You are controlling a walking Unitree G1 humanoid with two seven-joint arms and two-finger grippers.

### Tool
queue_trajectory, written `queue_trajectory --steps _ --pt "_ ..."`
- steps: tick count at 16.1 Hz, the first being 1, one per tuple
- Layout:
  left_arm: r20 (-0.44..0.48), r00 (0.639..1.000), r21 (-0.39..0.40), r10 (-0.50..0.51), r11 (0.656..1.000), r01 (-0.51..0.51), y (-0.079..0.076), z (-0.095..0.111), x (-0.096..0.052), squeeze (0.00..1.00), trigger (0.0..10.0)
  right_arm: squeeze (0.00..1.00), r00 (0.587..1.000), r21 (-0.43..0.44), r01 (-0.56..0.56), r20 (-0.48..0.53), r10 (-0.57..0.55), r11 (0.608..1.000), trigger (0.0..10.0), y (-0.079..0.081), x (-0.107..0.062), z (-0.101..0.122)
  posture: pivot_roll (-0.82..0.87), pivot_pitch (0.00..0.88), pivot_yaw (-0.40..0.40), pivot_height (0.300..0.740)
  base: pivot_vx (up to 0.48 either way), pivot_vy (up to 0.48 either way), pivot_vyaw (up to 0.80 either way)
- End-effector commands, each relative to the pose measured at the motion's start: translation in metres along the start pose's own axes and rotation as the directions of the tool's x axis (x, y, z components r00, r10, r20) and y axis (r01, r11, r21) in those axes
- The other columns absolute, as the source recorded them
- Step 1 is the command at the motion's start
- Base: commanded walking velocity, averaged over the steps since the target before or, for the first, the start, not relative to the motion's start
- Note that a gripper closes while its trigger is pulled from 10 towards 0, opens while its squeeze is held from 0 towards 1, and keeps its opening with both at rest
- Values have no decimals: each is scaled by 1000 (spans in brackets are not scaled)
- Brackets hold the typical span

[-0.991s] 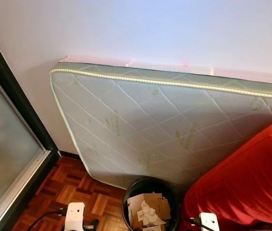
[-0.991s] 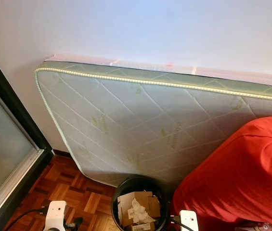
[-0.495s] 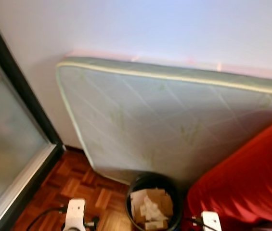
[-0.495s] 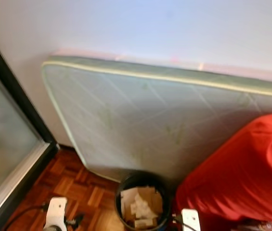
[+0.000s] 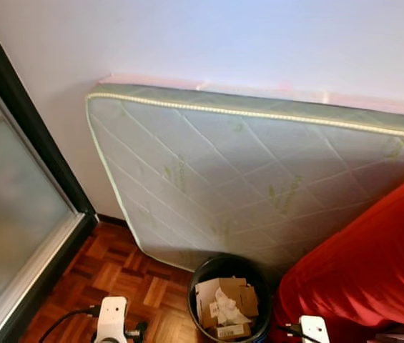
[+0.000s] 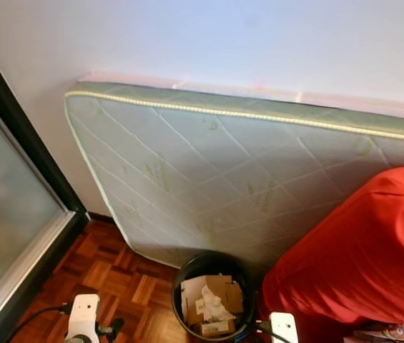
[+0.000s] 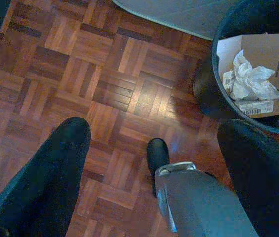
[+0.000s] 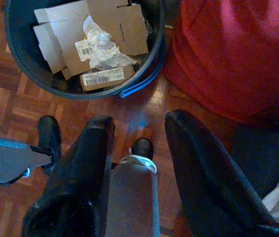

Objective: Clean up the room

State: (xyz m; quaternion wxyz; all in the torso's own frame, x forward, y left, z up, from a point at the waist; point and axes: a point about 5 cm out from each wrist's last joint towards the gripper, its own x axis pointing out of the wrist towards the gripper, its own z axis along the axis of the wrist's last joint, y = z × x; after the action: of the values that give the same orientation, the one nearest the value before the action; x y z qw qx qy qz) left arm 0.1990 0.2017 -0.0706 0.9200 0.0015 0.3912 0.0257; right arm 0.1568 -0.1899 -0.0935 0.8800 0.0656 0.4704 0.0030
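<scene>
Left eye view: quilted mattress [image 5: 259, 179] stands on edge, leaning against white wall [image 5: 209, 39]. Black waste bin [image 5: 203, 274] sits on parquet floor [image 5: 109, 268] at the mattress's foot, holding cardboard pieces [image 5: 237, 300] and crumpled paper [image 5: 227, 309]. Red fabric-covered mass [image 5: 373, 271] just right of bin. Frosted sliding door [image 5: 8, 229] with dark frame on left.

Left wrist view: left gripper [image 7: 154, 148] hangs above the parquet, fingers [image 7: 45, 182] spread wide, holding nothing; bin rim beside one finger, barcode-labelled box [image 7: 255, 106] inside.

Right wrist view: right gripper [image 8: 139, 121] hangs over floor near bin rim [image 8: 144, 81], fingers [image 8: 77, 173] moderately apart, empty. Red fabric borders the bin. A robot foot [image 8: 49, 133] shows on the parquet.
</scene>
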Motion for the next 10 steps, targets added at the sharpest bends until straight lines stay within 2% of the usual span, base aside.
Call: queue_trajectory --steps 1,10 --pt "-14 1000 -2 9 1000 -9 2 -5 -2 0 10000 0 1000 10 2 -20 -2 1000 10000 -1 -1 -5 30 0 10 740 -240 0 0" --pt "-12 1000 -7 12 1000 -12 3 -5 -2 0 10000 0 1000 11 6 -28 -6 1000 10000 -4 -3 -9 31 0 8 740 -258 0 0"
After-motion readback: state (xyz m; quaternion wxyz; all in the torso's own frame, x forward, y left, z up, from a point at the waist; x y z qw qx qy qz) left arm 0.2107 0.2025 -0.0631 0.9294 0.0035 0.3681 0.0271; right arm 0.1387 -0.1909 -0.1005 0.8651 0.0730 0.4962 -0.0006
